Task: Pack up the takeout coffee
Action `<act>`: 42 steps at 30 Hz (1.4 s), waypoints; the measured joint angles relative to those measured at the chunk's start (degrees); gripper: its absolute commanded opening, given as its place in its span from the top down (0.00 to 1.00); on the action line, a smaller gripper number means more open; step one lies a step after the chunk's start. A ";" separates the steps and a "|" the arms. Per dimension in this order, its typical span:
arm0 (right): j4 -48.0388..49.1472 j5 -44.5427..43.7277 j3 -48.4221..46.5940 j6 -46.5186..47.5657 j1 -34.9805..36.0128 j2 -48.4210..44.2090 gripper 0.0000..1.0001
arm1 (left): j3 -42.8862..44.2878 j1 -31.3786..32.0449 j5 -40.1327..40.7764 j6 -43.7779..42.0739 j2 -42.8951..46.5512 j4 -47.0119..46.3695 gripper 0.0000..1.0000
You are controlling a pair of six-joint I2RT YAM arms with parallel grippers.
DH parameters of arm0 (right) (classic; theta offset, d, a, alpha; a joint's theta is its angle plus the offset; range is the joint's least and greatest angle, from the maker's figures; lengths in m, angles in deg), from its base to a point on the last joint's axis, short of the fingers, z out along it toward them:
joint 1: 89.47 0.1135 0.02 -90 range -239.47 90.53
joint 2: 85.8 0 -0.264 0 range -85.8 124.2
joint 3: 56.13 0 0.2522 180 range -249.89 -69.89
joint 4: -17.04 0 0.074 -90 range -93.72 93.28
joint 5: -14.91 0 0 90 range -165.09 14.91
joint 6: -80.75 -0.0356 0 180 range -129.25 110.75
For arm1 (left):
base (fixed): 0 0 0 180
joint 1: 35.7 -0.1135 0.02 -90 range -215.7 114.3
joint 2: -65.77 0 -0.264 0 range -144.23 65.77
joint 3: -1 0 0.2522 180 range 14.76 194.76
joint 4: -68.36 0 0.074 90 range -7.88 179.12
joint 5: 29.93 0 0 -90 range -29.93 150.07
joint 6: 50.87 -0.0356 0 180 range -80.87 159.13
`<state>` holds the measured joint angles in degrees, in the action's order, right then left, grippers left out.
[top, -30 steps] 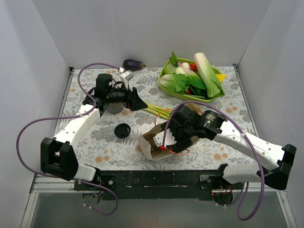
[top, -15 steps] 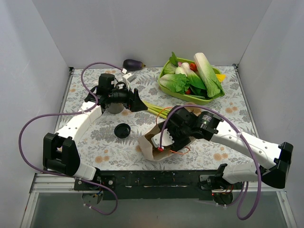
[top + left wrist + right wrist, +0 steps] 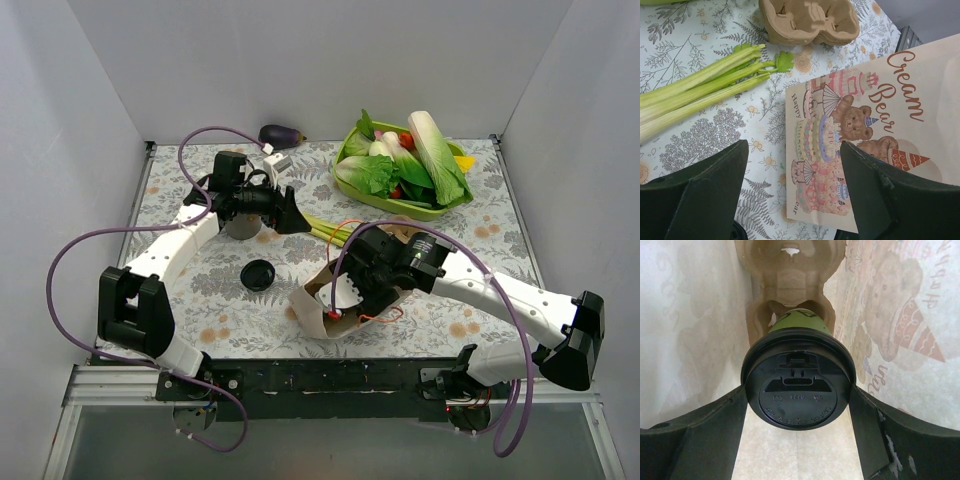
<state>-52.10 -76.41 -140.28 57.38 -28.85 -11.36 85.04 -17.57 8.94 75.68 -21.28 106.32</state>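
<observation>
Green paper cup point(image 3: 800, 320), round black lid point(image 3: 797, 407), right claw point(image 3: 799, 390) clasping

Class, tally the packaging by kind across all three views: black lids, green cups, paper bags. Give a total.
Round black plastic lids: 2
Small green paper cup: 1
Printed brown paper bag: 1
Total: 4

One paper bag point(image 3: 900, 115), one green cup point(image 3: 799, 320), one eggplant point(image 3: 280, 134), one loose black lid point(image 3: 258, 274).
</observation>
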 measured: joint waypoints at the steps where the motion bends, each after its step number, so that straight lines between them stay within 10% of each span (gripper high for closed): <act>1: 0.11 0.15 0.00 0.11 -0.26 0.00 0.99 | 0.20 0.00 -0.07 -0.24 -0.31 0.35 0.27; 30: 2.14 6.88 0.00 4.76 -4.04 0.50 0.99 | 7.17 2.40 -0.15 -12.59 10.03 18.47 0.24; 42: 0.20 2.49 -3.02 -14.64 -0.66 3.96 0.99 | 3.32 3.26 10.10 -20.70 17.11 21.42 0.23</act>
<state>-51.90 -73.92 -143.30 42.74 -29.50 -7.41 88.37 -14.31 19.04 54.98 -4.16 127.74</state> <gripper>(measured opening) 0.839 0.770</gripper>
